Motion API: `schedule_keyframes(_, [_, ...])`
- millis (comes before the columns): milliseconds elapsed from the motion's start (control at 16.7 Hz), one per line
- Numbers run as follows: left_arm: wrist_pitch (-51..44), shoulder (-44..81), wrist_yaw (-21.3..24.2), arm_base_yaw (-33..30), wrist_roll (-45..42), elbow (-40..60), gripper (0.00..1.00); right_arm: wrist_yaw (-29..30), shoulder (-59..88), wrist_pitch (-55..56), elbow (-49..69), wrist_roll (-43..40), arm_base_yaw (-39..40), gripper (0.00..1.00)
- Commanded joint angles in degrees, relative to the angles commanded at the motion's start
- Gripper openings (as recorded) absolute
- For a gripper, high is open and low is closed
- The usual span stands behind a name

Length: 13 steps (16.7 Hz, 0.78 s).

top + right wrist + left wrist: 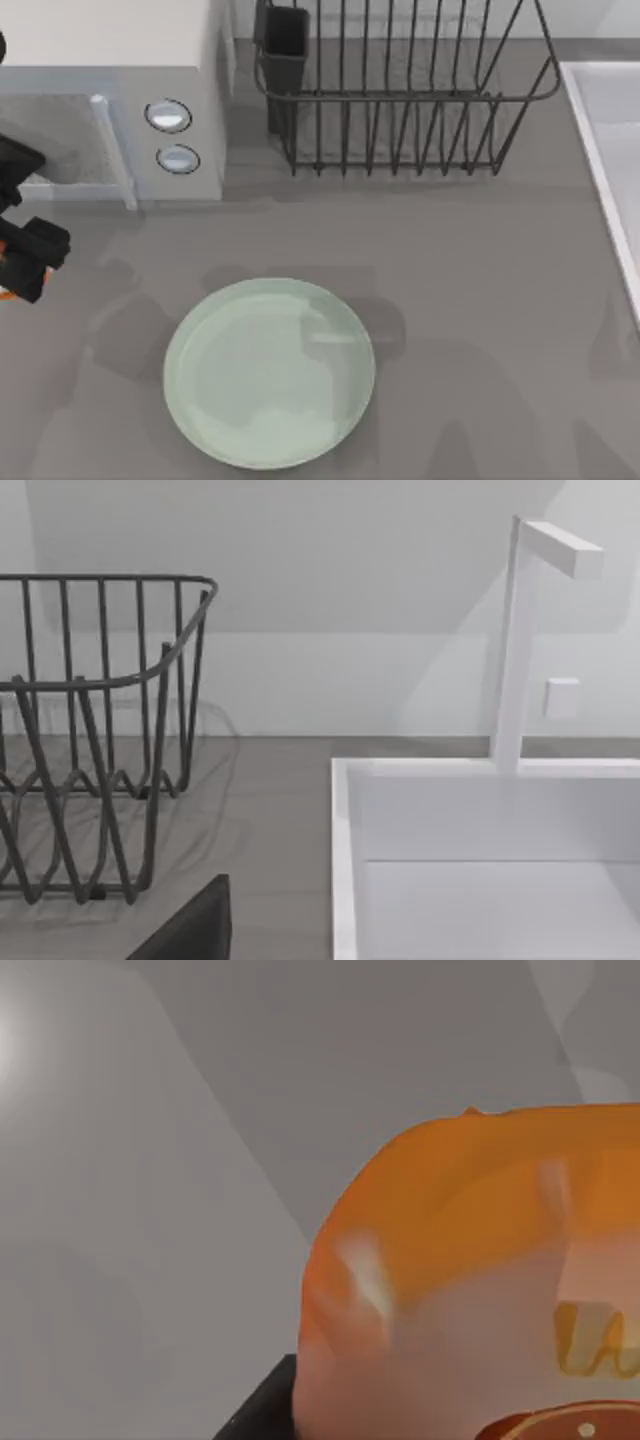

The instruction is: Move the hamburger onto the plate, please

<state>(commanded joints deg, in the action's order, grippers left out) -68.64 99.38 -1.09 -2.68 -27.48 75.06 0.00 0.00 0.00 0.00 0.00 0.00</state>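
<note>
The hamburger [470, 1280] looms very close in the left wrist view, an orange-tan dome with pale patches and a red-orange rim low down, the grey table [150, 1210] behind it. A dark finger tip [262, 1410] shows just at its lower edge, touching or nearly so. In the top view only a small orange sliver [6, 294] peeks out at the table's left edge, under the left gripper [25, 262], which hangs over that edge. Whether its jaws are clamped on the hamburger or merely beside it I cannot tell.

The plate [270, 372] lies near the front edge of the table, left of its middle, well apart from the left gripper and bare inside its rim.

Toward the back edge stands a dark wire dish rack [400, 90], and at the back left corner a pale appliance with two round knobs [168, 116]. The right wrist view takes in that rack [95, 730] from the side, along with a white sink basin [480, 860] and its white tap [515, 640]; the top view has the basin's rim [600, 150] at the table's right edge. A dark part of the right gripper [190, 930] is visible near the sink; its jaw state cannot be told.
</note>
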Motion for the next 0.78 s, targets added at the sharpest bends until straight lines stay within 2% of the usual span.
schedule_keyframes(180, [-1.4,-0.7,0.1,-6.9,10.9,1.7,0.00,0.0,0.0,0.0,0.0,0.0,0.0,1.00])
schedule_keyframes(600, [1.0,0.6,2.0,-26.9,48.9,5.7,0.00,0.0,0.0,0.0,0.0,0.0,0.0,1.00])
schedule_keyframes(780, [2.6,3.5,2.6,-33.6,60.8,5.2,0.00,0.0,0.0,0.0,0.0,0.0,0.0,1.00])
